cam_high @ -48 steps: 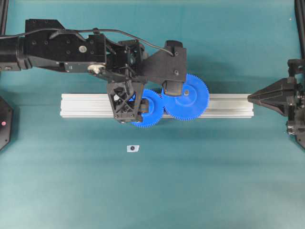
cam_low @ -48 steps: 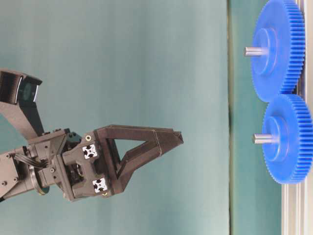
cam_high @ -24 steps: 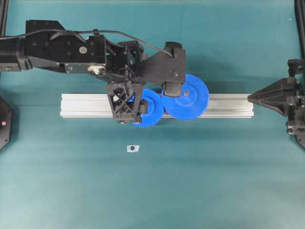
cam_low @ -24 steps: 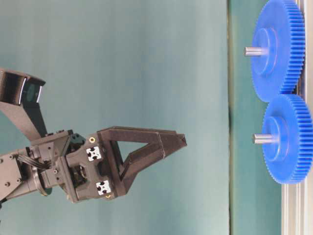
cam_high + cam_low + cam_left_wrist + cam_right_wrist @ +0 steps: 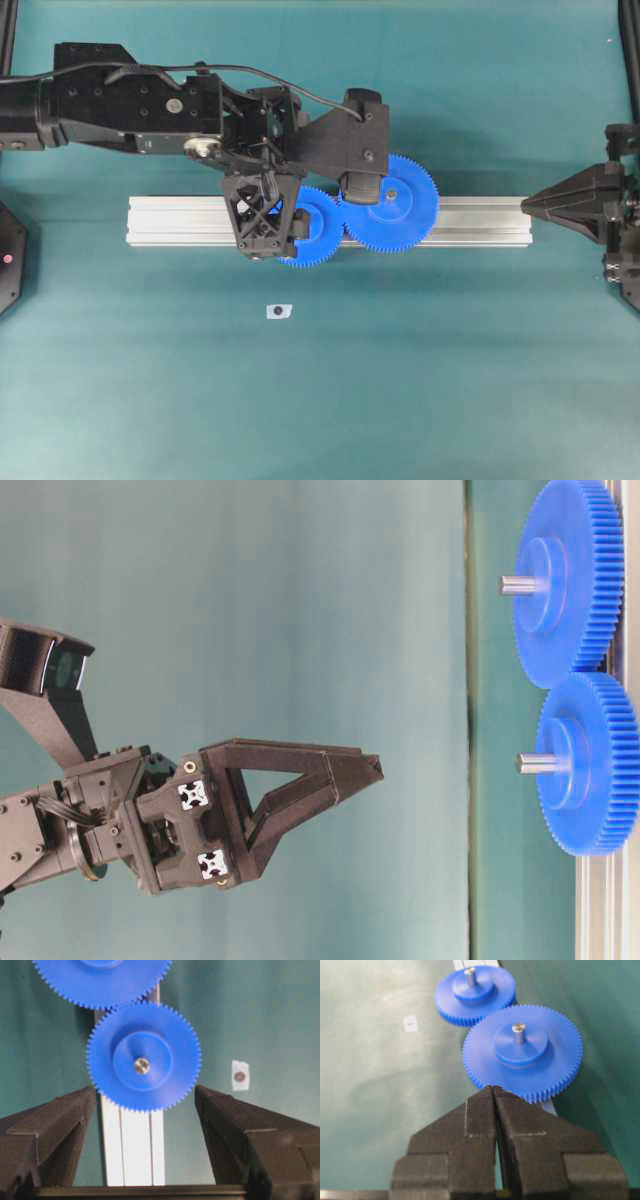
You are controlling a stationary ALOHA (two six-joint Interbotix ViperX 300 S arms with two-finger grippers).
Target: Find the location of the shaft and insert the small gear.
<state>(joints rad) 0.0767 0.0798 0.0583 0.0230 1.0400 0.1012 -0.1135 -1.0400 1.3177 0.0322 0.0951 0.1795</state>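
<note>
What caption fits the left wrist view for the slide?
Open left gripper hovers over the small gear, seated on its pin on the aluminium rail.

Two blue gears — one aluminium rail, one small white tag, two black claws.

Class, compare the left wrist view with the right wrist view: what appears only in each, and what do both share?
Only the left wrist view shows the left gripper, jaws wide apart and empty, above the small gear.

Only the right wrist view shows the right gripper, jaws shut, and the whole large gear.

Both show both gears on pins on the metal rail, and the small white tag on the green table.
</note>
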